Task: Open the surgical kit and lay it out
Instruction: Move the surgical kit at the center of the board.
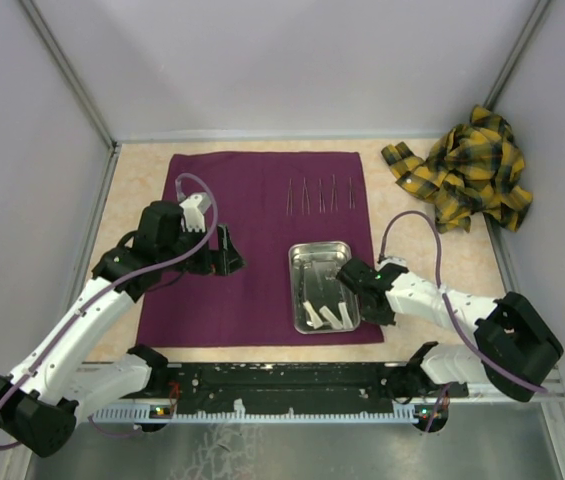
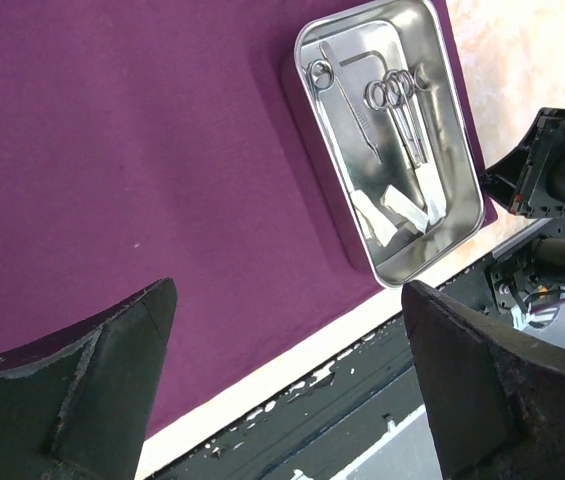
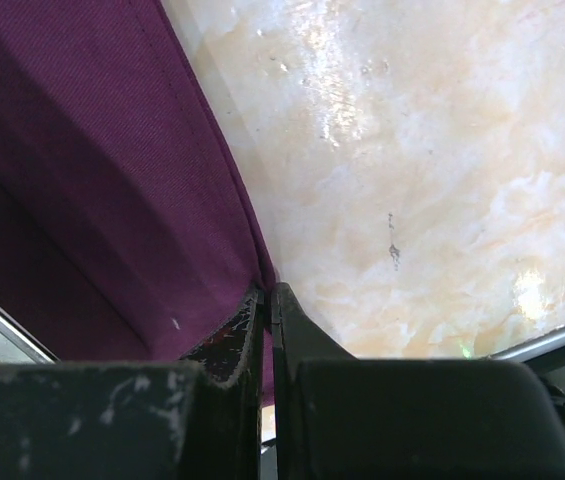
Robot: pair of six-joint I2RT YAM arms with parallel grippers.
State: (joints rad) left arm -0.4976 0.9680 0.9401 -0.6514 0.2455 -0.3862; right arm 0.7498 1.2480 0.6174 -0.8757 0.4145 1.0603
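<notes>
The surgical kit's dark purple cloth (image 1: 252, 200) lies spread flat on the table. Several thin metal instruments (image 1: 320, 195) are lined up on its far right part. A shiny steel tray (image 1: 320, 247) sits on its near right part and holds scissors (image 2: 402, 100), forceps and small white pieces (image 2: 397, 210). My right gripper (image 1: 362, 300) is beside the tray at the cloth's right edge. It (image 3: 267, 295) is shut on the hem of the cloth (image 3: 82, 150). My left gripper (image 1: 230, 255) hovers open over the cloth's left middle, its fingers (image 2: 92, 390) wide apart with nothing between them.
A crumpled yellow and black plaid cloth (image 1: 467, 170) lies at the far right corner of the beige table (image 3: 412, 150). Grey walls close in the table on three sides. The arms' black base rail (image 1: 292, 385) runs along the near edge.
</notes>
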